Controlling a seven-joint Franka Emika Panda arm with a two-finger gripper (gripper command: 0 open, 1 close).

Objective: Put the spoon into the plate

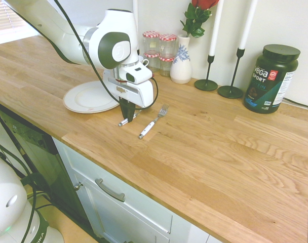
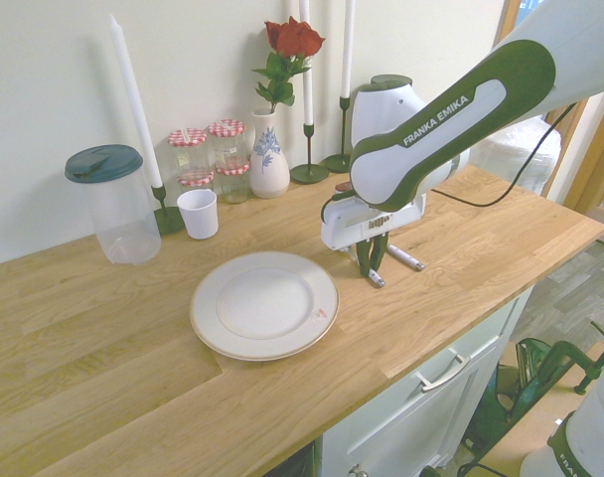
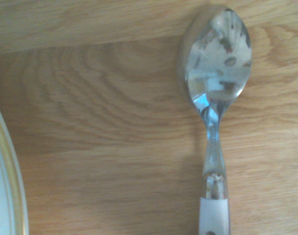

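1. One spoon (image 3: 215,88) is seen, lying flat on the wooden countertop (image 1: 220,152), its bowl facing up in the wrist view and its white handle end poking out from under the gripper (image 1: 127,115).
2. One plate (image 2: 264,304) is counted, round and off-white with a thin gold line on the rim. Nothing is held in it. It is located just beside the spoon, apart from it.
3. One fork (image 1: 153,121) with a white handle is laid on the countertop next to the spoon, on the side away from the plate, roughly parallel to it.
4. The gripper is pointed straight down over the spoon handle. The fingers are seen drawn close together around the handle, with the spoon pinched between them while it lies on the wood.
5. Three white candles in dark holders are counted in the second exterior view: one (image 2: 133,104) by the clear jug, two (image 2: 347,50) behind the arm.
6. One vase (image 2: 268,159) is noted, white with a blue pattern, containing one red rose (image 2: 294,38).
7. Glass jars (image 2: 211,154) with red checked lids are grouped by the wall; four are counted in the first exterior view. Contents cannot be told.
8. One clear plastic jug (image 2: 118,204) with a dark green lid is seen; it looks empty.
9. One small white cup (image 2: 198,213) stands near the jars.
10. One dark green tub (image 1: 271,78) labelled Vega Sport is placed at the far end, lid on.
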